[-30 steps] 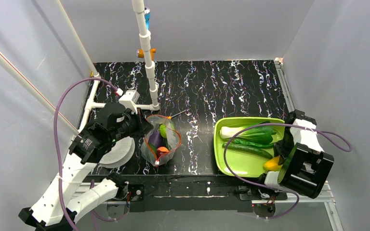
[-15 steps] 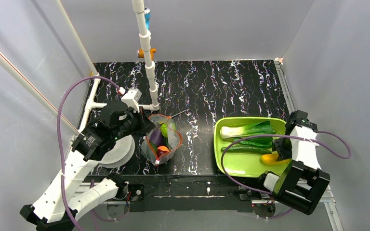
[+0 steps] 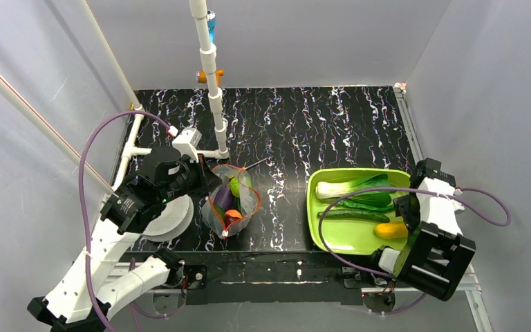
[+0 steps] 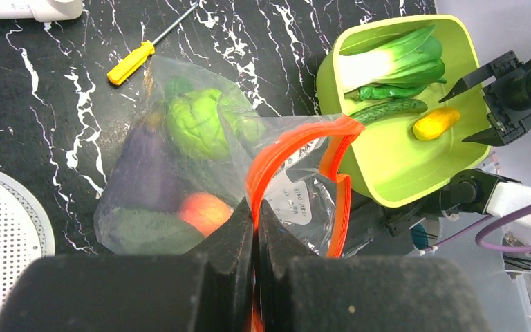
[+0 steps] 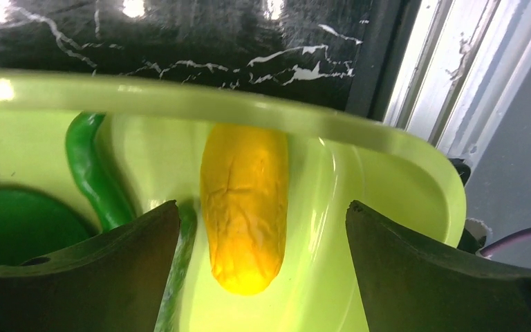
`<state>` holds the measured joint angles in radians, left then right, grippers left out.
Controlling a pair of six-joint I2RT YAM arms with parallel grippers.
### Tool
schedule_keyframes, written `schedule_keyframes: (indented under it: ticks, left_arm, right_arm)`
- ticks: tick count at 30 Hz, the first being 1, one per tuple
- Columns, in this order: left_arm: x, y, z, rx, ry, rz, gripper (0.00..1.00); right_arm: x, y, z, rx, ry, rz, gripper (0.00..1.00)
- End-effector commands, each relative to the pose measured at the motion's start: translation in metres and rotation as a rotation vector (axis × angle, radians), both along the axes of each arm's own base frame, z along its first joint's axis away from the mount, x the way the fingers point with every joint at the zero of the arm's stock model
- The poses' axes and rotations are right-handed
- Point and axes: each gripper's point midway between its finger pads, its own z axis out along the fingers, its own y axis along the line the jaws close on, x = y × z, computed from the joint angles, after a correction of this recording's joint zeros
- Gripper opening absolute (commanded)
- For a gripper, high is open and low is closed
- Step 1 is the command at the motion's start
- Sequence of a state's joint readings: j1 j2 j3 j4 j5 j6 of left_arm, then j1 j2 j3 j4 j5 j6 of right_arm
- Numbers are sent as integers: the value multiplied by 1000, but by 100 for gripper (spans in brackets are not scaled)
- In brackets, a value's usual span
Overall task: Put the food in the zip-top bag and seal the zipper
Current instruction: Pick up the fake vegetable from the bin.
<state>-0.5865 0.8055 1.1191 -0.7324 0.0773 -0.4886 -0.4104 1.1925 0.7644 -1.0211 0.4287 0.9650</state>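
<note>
The clear zip-top bag (image 3: 229, 202) lies left of centre with its mouth held open. My left gripper (image 4: 256, 207) is shut on its red-orange zipper (image 4: 276, 155). Inside the bag are a bright green round piece (image 4: 197, 124), a purple eggplant (image 4: 142, 166), a peach (image 4: 204, 211) and a dark avocado (image 4: 148, 232). My right gripper (image 5: 263, 205) is open, its fingers wide on either side of the yellow piece (image 5: 244, 207), which lies in the lime tray (image 5: 180, 100). Bok choy (image 3: 352, 187) and cucumber (image 3: 356, 216) lie there too.
A white perforated disc (image 3: 169, 218) lies under my left arm. A yellow-handled screwdriver (image 4: 133, 62) lies just beyond the bag. A white pipe stand (image 3: 214, 90) rises behind it. A thin green pepper (image 5: 93, 173) lies left of the yellow piece. The tray sits near the table's right rail.
My right gripper's jaws have spread wide apart from the yellow piece, which now rests on the tray floor. The right wrist shifted slightly. The left gripper still pinches the zipper.
</note>
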Motion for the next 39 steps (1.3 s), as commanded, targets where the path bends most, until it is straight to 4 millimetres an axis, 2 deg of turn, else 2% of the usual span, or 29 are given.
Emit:
schedule_keyframes:
  ticks: [1,4,9,10,14,15,19,21,25,28,29,33,36,39]
  left_arm:
    - [0,3,10,-5,-44,3,0]
    - [-1,5,12,-2,-51,6,0]
    - [0,7,11,6,-53,13,0]
    - [0,6,10,6,-50,11,0]
    - [0,4,7,1,-38,7,0]
    - [0,4,6,-1,-35,7,0]
    - [-2,3,1,-8,-23,3,0]
    - [-2,2,0,-8,-20,3,0]
    - [0,-2,1,-24,-22,-8,0]
    - [-2,-3,2,-32,-14,-11,0]
    - [-2,-3,2,-35,-14,-9,0]
    - [-5,-2,-5,-40,-11,-10,0]
    - [-8,1,-7,-39,-2,0,0]
    - [-9,0,-9,-50,-13,-5,0]
  right_arm:
    - [2,-15,-10,-36,53,-48,95]
    - [1,-12,-20,8,108,-57,94]
    - [2,-13,-23,12,135,-68,86]
    - [2,-13,-23,13,132,-68,82]
    - [1,-11,-23,16,120,-68,54]
    - [1,-10,-21,14,115,-68,51]
    - [-2,-9,-15,7,88,-64,49]
    - [-1,-4,-13,27,73,-55,44]
    - [1,8,-7,89,42,-44,21]
    - [6,13,6,105,-10,-27,5]
    - [8,14,13,100,-38,-18,2]
    - [29,24,40,101,-245,81,1]
    - [65,56,64,201,-551,288,1]
    - [81,85,95,237,-852,384,1]
